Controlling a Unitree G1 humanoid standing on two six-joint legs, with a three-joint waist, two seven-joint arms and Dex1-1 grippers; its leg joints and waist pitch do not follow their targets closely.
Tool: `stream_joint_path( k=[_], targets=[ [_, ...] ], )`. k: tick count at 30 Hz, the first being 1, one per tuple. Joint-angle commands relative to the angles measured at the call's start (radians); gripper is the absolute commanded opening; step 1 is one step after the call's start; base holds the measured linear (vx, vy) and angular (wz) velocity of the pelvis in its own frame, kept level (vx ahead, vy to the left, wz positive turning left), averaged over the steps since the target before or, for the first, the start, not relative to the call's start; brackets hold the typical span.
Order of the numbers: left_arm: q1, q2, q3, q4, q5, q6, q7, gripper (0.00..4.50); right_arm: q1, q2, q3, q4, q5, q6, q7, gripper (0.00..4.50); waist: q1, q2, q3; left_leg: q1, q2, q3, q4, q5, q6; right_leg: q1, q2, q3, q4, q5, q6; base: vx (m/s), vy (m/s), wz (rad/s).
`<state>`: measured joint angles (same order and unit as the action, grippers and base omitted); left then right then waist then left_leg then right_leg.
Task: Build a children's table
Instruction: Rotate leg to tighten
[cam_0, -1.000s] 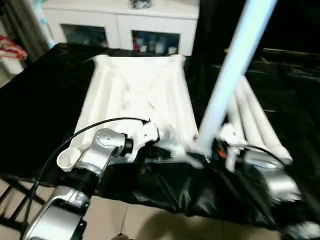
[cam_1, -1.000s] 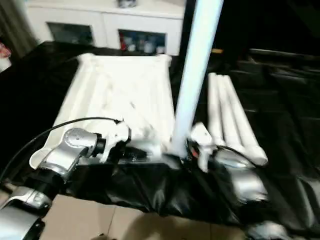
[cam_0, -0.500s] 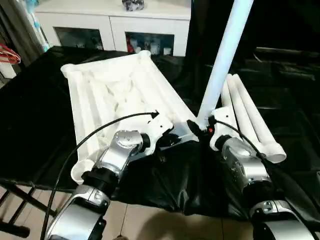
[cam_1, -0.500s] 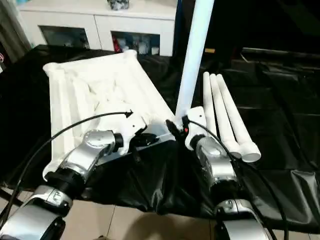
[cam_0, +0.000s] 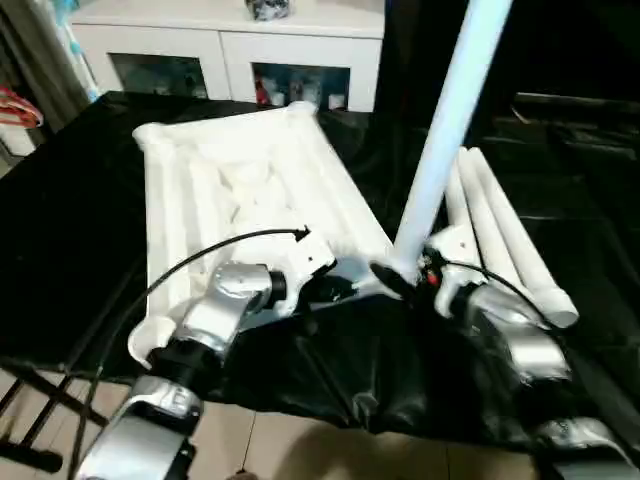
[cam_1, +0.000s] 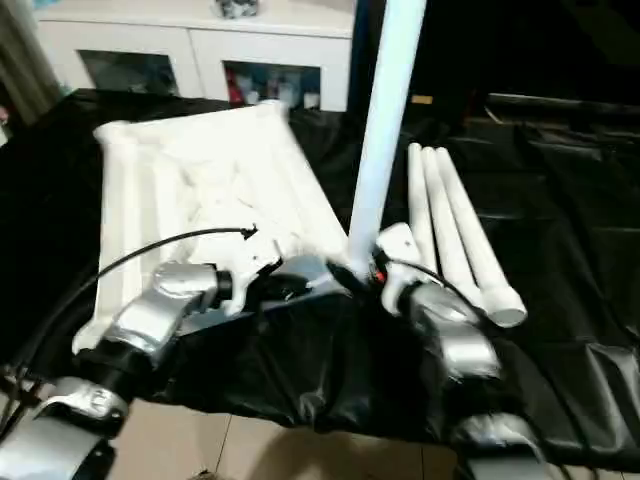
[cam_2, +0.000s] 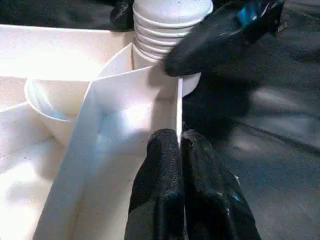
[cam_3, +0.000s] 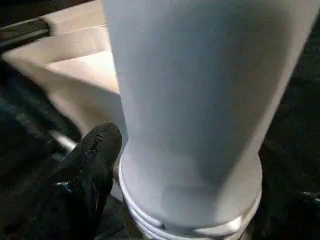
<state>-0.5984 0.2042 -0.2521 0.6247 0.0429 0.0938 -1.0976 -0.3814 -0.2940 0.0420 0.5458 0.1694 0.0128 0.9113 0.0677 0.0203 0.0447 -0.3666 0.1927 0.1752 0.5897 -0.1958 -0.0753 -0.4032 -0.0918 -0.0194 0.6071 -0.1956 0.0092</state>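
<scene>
A: Item?
B: Table top (cam_0: 240, 200), upside down on black-covered table (cam_0: 70, 220); first leg (cam_0: 440, 140) upright in near-edge corner socket.
A: Grippers?
B: Left gripper (cam_2: 181, 150) pinches top's rim; right gripper (cam_0: 405, 272) at leg's base, width unclear.
A: Next?
B: Probably seating the leg, then fetching from spare legs (cam_0: 510, 240).

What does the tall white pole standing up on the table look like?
The tall white plastic tube leg is smooth and round, with ridged rings at its lower end. It stands nearly upright, leaning slightly, its ringed end in the near corner socket of the upside-down white ribbed tabletop. A black finger of the right pincer lies against its base.
</scene>
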Motion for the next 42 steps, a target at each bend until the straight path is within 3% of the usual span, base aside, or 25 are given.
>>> stream_joint_path(
  k=[1, 2, 5, 7, 16, 20, 23, 24, 28, 31, 32, 33, 36, 39, 42],
  targets=[
    [-0.020, -0.032, -0.037, -0.030, -0.035, -0.035, -0.043, 0.00, 0.028, 0.024, 0.128, -0.057, 0.014, 0.028, 0.148, 3.67, 0.004, -0.005, -0.056, 0.004, 0.029, 0.000, -0.073, -0.191, 0.096, 0.052, -0.033, 0.017, -0.065, -0.059, -0.274, 0.000, 0.000, 0.00],
    [-0.022, -0.025, -0.040, -0.027, -0.032, -0.037, -0.055, 0.00, 0.034, 0.015, 0.133, -0.065, 0.012, 0.023, 0.163, 3.36, 0.005, -0.005, -0.056, 0.004, 0.029, 0.000, -0.073, -0.190, 0.095, 0.052, -0.034, 0.017, -0.065, -0.060, -0.274, 0.000, 0.000, 0.00],
    [-0.026, -0.007, -0.048, -0.018, -0.028, -0.047, -0.094, 0.00, 0.057, -0.013, 0.152, -0.101, 0.016, 0.034, 0.222, 3.36, 0.009, -0.006, -0.056, 0.006, 0.030, 0.001, -0.073, -0.200, 0.089, 0.050, -0.035, 0.017, -0.067, -0.078, -0.277, 0.000, 0.000, 0.00],
    [-0.028, -0.002, -0.049, -0.017, -0.031, -0.046, -0.115, 0.00, 0.068, -0.026, 0.160, -0.125, 0.021, 0.048, 0.249, 2.99, 0.016, -0.005, -0.056, 0.007, 0.031, 0.002, -0.073, -0.196, 0.086, 0.049, -0.036, 0.018, -0.066, -0.080, -0.273, 0.000, 0.000, 0.00],
    [-0.028, 0.013, -0.053, -0.014, -0.035, -0.056, -0.167, 0.00, 0.091, -0.044, 0.166, -0.181, 0.038, 0.106, 0.289, 2.78, 0.020, -0.006, -0.055, 0.006, 0.031, 0.000, -0.076, -0.201, 0.072, 0.048, -0.037, 0.018, -0.068, -0.101, -0.264, 0.000, 0.000, 0.00],
    [-0.038, -0.016, -0.030, 0.014, -0.011, -0.049, -0.059, 0.00, 0.048, 0.011, 0.130, -0.078, -0.023, 0.086, 0.121, 2.78, 0.016, -0.007, -0.053, 0.005, 0.030, 0.000, -0.078, -0.215, 0.063, 0.046, -0.037, 0.019, -0.071, -0.131, -0.259, 0.000, 0.000, 0.00],
    [-0.057, -0.060, 0.000, 0.040, 0.001, -0.030, 0.074, 0.00, -0.021, 0.087, 0.074, 0.077, -0.095, 0.062, -0.159, 2.77, -0.002, -0.011, -0.046, 0.005, 0.025, -0.003, -0.087, -0.260, 0.009, 0.039, -0.041, 0.018, -0.081, -0.276, -0.226, -0.034, -0.004, -0.02],
    [-0.062, -0.082, 0.007, 0.040, 0.009, -0.013, 0.134, 0.00, -0.049, 0.122, 0.042, 0.134, -0.096, 0.078, -0.266, 2.77, -0.009, -0.011, -0.047, 0.008, 0.022, -0.007, -0.089, -0.289, -0.011, 0.040, -0.042, 0.017, -0.088, -0.360, -0.197, -0.053, -0.003, -0.05],
    [-0.070, -0.141, 0.023, 0.028, 0.040, 0.036, 0.295, 0.00, -0.109, 0.190, -0.015, 0.244, -0.086, 0.115, -0.465, 2.77, -0.021, -0.013, -0.047, 0.009, 0.022, -0.005, -0.087, -0.302, 0.004, 0.032, -0.038, 0.021, -0.094, -0.352, -0.182, 0.000, 0.000, 0.00],
    [-0.061, -0.172, 0.024, 0.005, 0.043, 0.062, 0.333, 0.00, -0.125, 0.210, -0.015, 0.270, -0.089, 0.095, -0.482, 2.77, -0.019, -0.013, -0.050, 0.008, 0.022, -0.004, -0.085, -0.283, 0.013, 0.032, -0.037, 0.021, -0.095, -0.330, -0.184, 0.000, 0.000, 0.00],
    [-0.056, -0.178, 0.020, 0.000, 0.043, 0.057, 0.328, 0.00, -0.130, 0.216, -0.018, 0.278, -0.092, 0.082, -0.476, 3.33, -0.019, -0.013, -0.050, 0.006, 0.023, -0.004, -0.085, -0.279, 0.017, 0.034, -0.036, 0.021, -0.093, -0.314, -0.185, 0.000, 0.000, 0.00],
    [-0.053, -0.182, 0.016, -0.002, 0.044, 0.051, 0.322, 0.00, -0.134, 0.222, -0.023, 0.284, -0.089, 0.077, -0.467, 3.47, -0.019, -0.016, -0.050, 0.001, 0.022, -0.005, -0.086, -0.265, 0.024, 0.038, -0.036, 0.020, -0.090, -0.288, -0.187, 0.000, 0.000, 0.00],
    [-0.051, -0.188, 0.011, -0.001, 0.045, 0.046, 0.322, 0.00, -0.145, 0.230, -0.030, 0.302, -0.087, 0.067, -0.461, 3.68, -0.019, -0.013, -0.051, 0.000, 0.023, -0.004, -0.085, -0.253, 0.034, 0.038, -0.036, 0.019, -0.087, -0.252, -0.198, 0.000, 0.000, 0.00],
    [-0.041, -0.169, -0.006, -0.013, 0.034, 0.032, 0.276, 0.00, -0.137, 0.201, 0.012, 0.278, -0.114, 0.030, -0.397, 3.96, -0.019, -0.013, -0.051, 0.000, 0.023, -0.004, -0.084, -0.259, 0.036, 0.039, -0.036, 0.019, -0.087, -0.247, -0.201, 0.000, 0.000, 0.00],
    [-0.033, -0.154, -0.014, -0.026, 0.029, 0.027, 0.252, 0.00, -0.133, 0.187, 0.017, 0.266, -0.108, 0.010, -0.358, 3.96, -0.020, -0.012, -0.050, 0.000, 0.024, -0.004, -0.085, -0.271, 0.041, 0.039, -0.038, 0.019, -0.089, -0.261, -0.201, 0.000, 0.000, 0.00]
  ],
)
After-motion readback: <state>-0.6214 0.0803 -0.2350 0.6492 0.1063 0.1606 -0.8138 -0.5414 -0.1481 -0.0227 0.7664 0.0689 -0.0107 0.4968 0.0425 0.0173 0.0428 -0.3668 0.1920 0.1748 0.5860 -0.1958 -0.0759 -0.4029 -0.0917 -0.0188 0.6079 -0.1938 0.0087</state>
